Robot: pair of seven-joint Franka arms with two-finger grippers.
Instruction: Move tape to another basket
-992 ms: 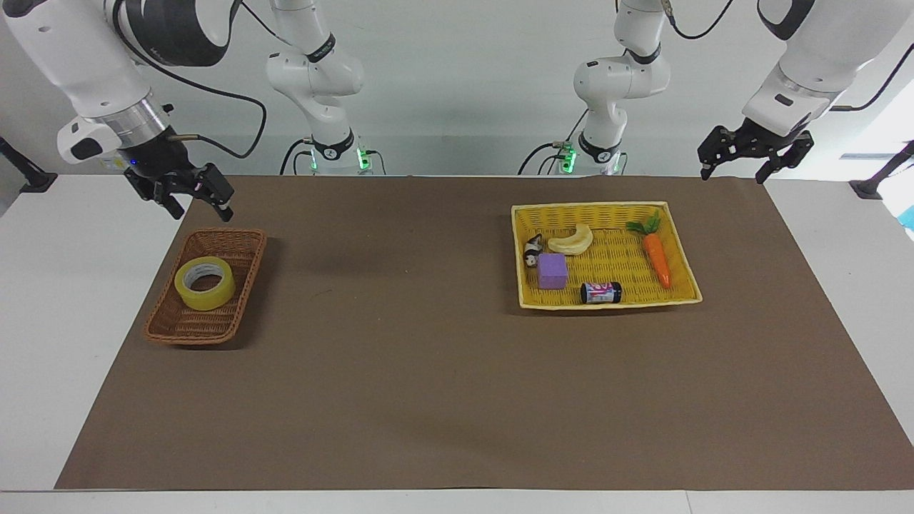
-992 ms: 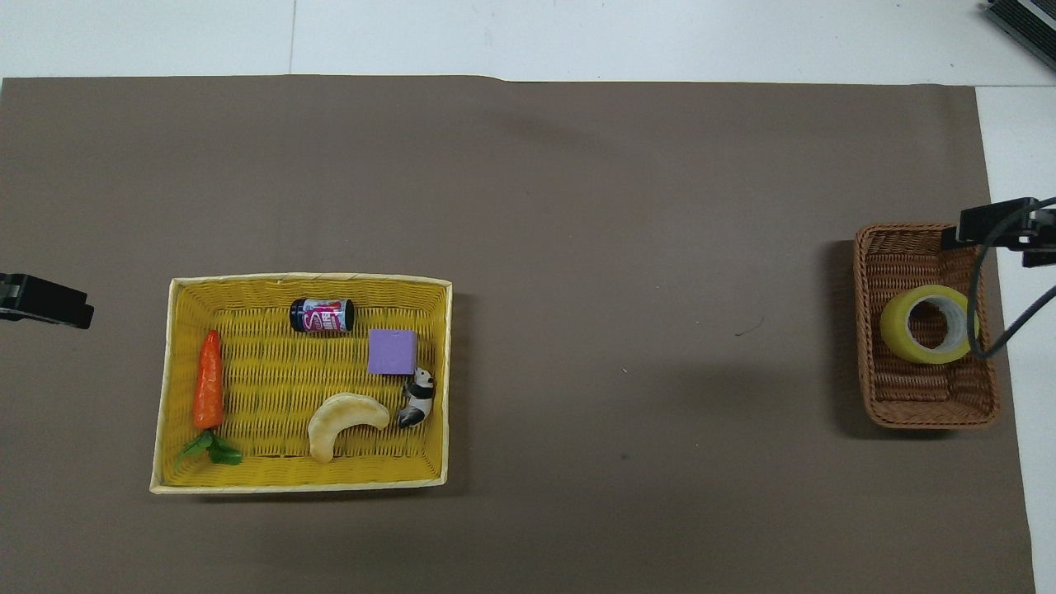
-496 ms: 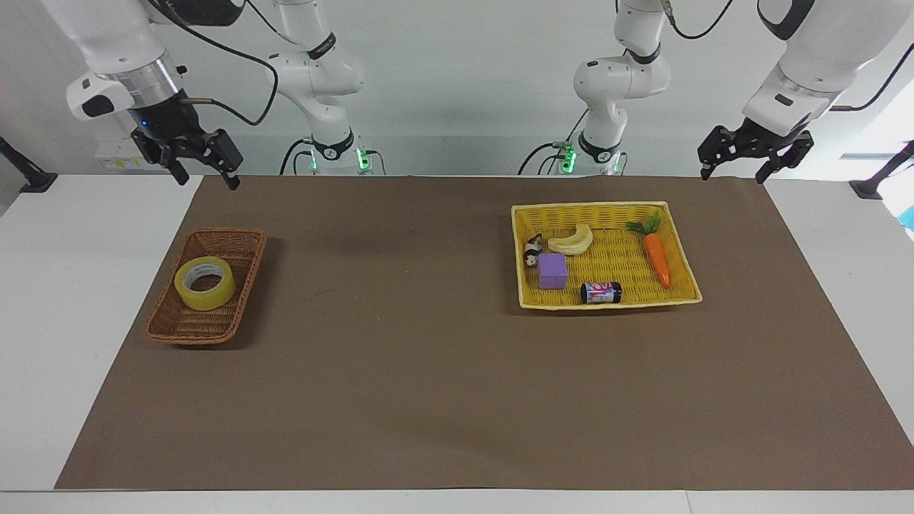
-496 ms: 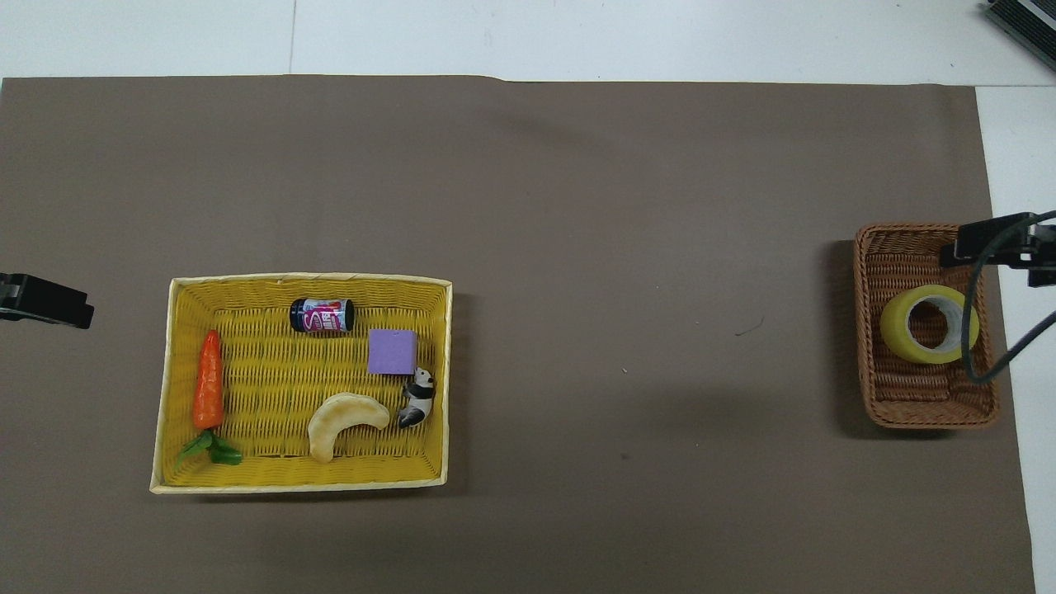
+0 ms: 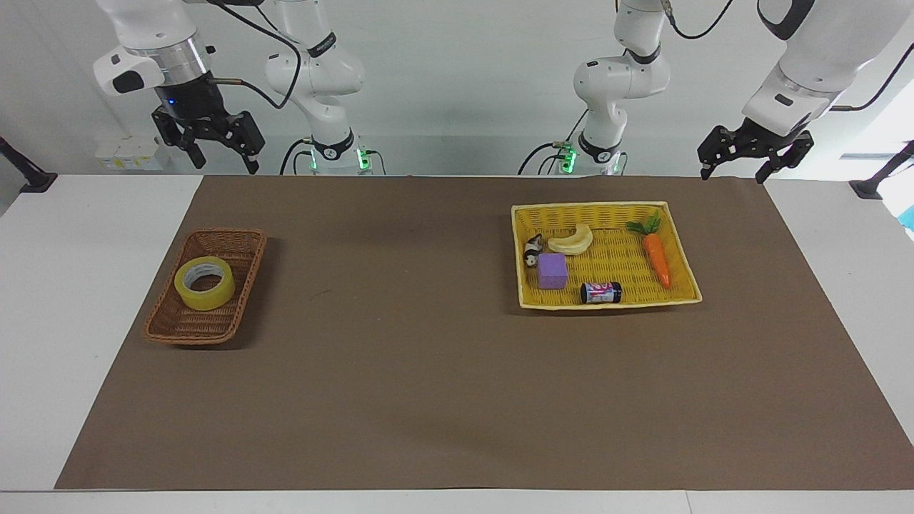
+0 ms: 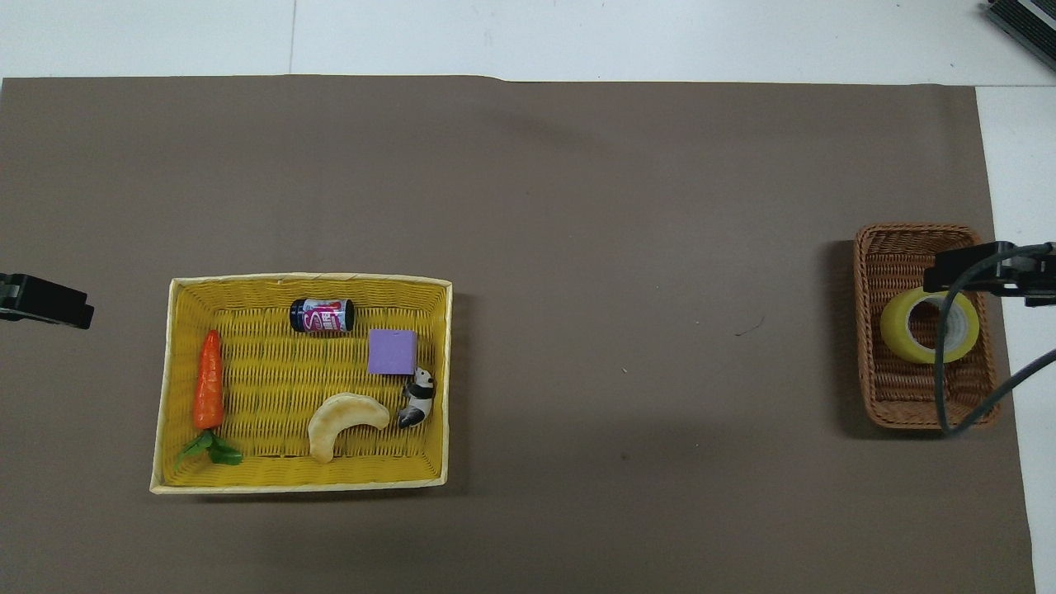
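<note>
1. Brown wicker basket sits toward the right arm's end of the table, and the tape lies flat in it, core ring facing up, about midway along the basket's length.
2. Nothing grips the tape; it rests on the weave, touching only the basket.
3. High over that basket hangs the right gripper, its two fingers spread apart with nothing between them.
4. From the overhead view the same gripper's tip and its looping cable cross in front of the tape, though the facing view shows it well above.
5. Over at the left arm's end, the left gripper waits above the mat's side edge, about midway along, fingers spread and empty.
6. Between that gripper and the table's middle stands a yellow tray-basket holding a carrot, a banana, a purple block, a small can on its side and a panda figure.
</note>
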